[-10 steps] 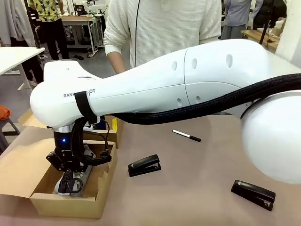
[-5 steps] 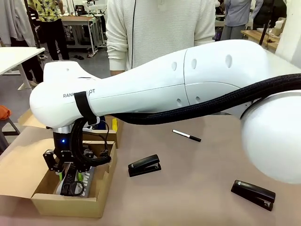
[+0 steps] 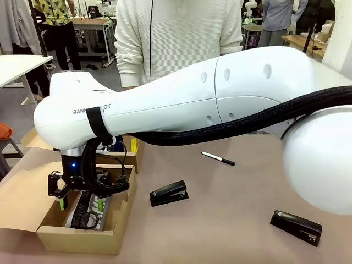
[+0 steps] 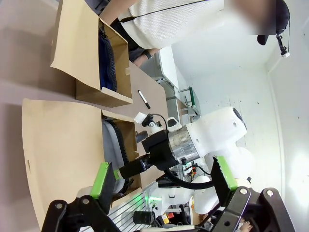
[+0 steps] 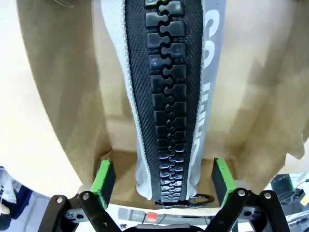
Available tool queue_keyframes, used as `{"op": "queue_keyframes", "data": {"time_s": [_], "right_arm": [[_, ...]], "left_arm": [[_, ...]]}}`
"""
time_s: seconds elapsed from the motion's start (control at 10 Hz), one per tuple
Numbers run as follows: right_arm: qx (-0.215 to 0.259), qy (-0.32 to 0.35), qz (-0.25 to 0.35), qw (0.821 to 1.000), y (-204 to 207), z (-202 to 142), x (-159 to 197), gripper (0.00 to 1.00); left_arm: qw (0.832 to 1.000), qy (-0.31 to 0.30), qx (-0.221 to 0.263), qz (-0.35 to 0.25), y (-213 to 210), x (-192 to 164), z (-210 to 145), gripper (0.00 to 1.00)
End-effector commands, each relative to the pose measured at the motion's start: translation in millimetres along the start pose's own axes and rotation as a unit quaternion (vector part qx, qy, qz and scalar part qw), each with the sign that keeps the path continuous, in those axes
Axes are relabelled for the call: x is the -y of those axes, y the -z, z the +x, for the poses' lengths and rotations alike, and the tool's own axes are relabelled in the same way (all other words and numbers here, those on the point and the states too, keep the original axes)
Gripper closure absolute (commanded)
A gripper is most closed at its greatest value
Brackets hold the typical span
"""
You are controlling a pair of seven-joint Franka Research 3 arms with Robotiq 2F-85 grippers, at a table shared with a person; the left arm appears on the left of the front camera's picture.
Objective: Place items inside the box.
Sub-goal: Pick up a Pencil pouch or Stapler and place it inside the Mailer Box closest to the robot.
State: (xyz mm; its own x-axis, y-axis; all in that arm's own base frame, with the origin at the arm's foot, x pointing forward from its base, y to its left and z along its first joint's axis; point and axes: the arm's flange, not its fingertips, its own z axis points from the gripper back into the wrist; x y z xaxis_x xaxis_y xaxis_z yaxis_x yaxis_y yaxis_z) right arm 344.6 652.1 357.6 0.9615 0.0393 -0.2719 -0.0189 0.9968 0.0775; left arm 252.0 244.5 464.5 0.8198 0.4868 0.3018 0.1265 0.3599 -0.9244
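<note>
The grey "CAMPUS" zip pouch [image 3: 87, 208] [image 5: 166, 106] lies lengthwise inside the cardboard box [image 3: 77, 237] at the table's front left. My right gripper [image 3: 81, 199] [image 5: 163, 176] hangs open just above the pouch, its green pads either side and clear of it. The pouch's ring pull [image 5: 200, 198] lies near the fingers. On the table lie a black stapler [image 3: 169, 193], a second stapler [image 3: 296, 226] and a black-and-white pen [image 3: 218, 158]. A yellow sliver, the utility knife [image 3: 133, 144], shows behind the box. My left gripper [image 4: 163, 176] is open and holds nothing, off to the side of the box [image 4: 67, 140].
A person in a white sweater [image 3: 176, 38] stands at the far edge. The box's flaps [image 3: 22, 190] lie spread to the left. A second open cardboard box [image 4: 91, 58] with something dark blue inside stands behind it. My right arm [image 3: 220, 93] spans the table's middle.
My right gripper has opened, let go of the pouch in the box, and lifted slightly. The person has shifted to the left.
</note>
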Motion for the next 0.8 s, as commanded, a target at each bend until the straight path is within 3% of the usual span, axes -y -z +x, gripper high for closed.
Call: {"op": "queue_keyframes", "data": {"time_s": [0.0,0.2,0.5,0.6,0.7], "right_arm": [[0.000,-0.018,0.008,1.000,-16.4,-10.9,5.6,0.00],[0.005,-0.080,-0.015,0.997,-60.7,-56.4,43.3,0.00],[0.037,-0.048,-0.071,0.996,-105.3,-120.9,145.5,0.00],[0.058,-0.005,-0.084,0.995,-99.0,-136.8,144.9,0.00],[0.027,-0.052,-0.059,0.997,-111.0,-97.6,92.0,0.00]], "left_arm": [[1.000,0.009,0.003,-0.009,0.0,1.6,-0.2,0.00],[1.000,0.009,0.003,-0.009,0.0,1.6,-0.2,0.00],[1.000,0.009,0.003,-0.009,0.0,1.6,-0.2,0.00],[1.000,0.009,0.003,-0.009,0.0,1.6,-0.2,0.00],[1.000,0.009,0.003,-0.009,0.0,1.6,-0.2,0.00]]}}
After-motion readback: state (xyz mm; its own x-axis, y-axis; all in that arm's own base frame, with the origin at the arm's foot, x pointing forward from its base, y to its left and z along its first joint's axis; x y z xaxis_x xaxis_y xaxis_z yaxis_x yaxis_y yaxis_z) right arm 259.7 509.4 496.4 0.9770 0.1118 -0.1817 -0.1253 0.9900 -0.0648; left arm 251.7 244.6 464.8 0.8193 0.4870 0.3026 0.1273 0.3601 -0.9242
